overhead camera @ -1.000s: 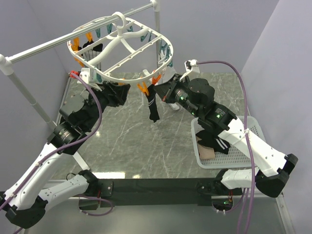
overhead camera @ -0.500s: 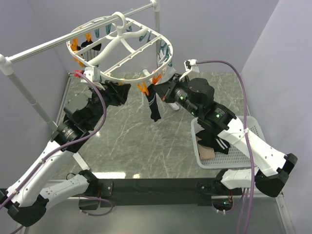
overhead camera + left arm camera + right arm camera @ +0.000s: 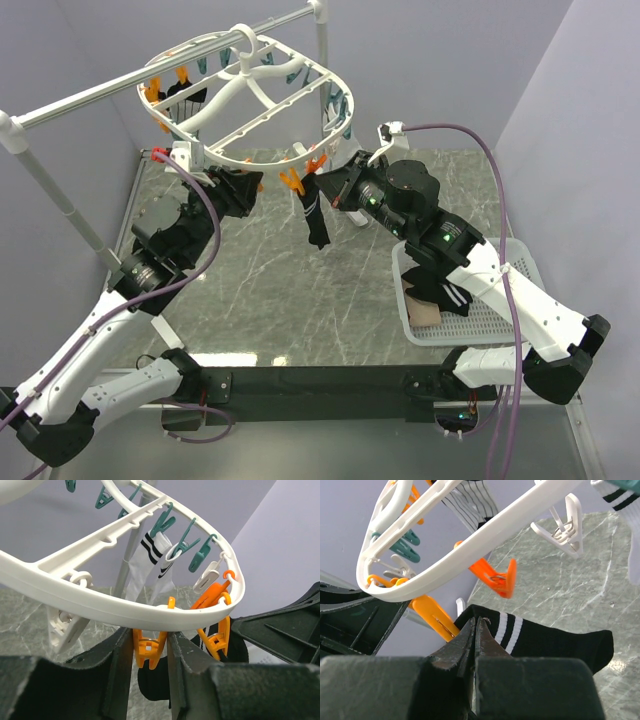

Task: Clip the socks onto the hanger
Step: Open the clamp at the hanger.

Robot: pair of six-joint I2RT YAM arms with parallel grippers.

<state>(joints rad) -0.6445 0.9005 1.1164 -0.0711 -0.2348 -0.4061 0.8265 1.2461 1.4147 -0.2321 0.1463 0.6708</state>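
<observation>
So the way things are set up makes sense once you look at who's doing what: the left pincer (image 3: pixel 149 636) is reaching up under the near rim of the hanger (image 3: pixel 125 614) and has its two fingers pressing on either side of an orange clip (image 3: pixel 150 654). I reckon that's to squeeze the clip's tails so its mouth opens. Meanwhile the right pincer (image 3: pixel 475 625) is pressed tight together on the cuff edge of a black sock with white stripes (image 3: pixel 545 640). It holds the sock up just beside that same stretch of rim, with the rest dangling free above the marble tabletop (image 3: pixel 260 290). Holding it by the cuff seems smart, since that's the bit that has to go into the clip. From the left wrist view I can't tell if the clip's mouth is actually open yet. A white sock with black bands (image 3: pixel 150 560) hangs on the teal clips further round, and more socks wait in the white basket (image 3: pixel 520 265) on the right. My guess is the tricky part is feeding the floppy cuff in without the hanger swinging on its rail (image 3: pixel 100 95).
</observation>
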